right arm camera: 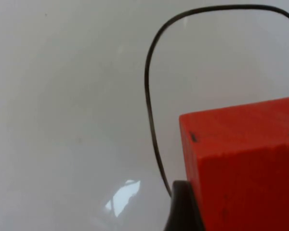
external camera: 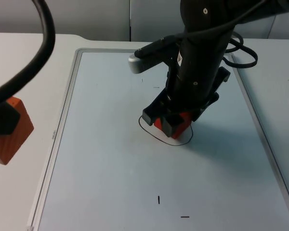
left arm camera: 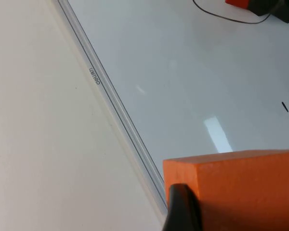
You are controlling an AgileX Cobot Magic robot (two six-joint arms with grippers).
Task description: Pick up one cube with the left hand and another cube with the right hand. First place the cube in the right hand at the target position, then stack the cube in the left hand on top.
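My left gripper (external camera: 2,126) held the orange cube (external camera: 12,137) clamped between its fingers, raised over the bare table left of the whiteboard (external camera: 111,183), waiting. At centre, my right gripper (external camera: 169,120) gripped the red cube (external camera: 176,126) low inside the hand-drawn black ring (external camera: 149,132); I could not tell whether it touched the board. I judged this the placing step. Next called for seating the red cube, releasing, retreating clear, then bringing the orange cube squarely above.

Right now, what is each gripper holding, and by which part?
Left gripper clamps an orange foam cube by its sides; right gripper clamps a red cube by its sides, over the drawn circle.
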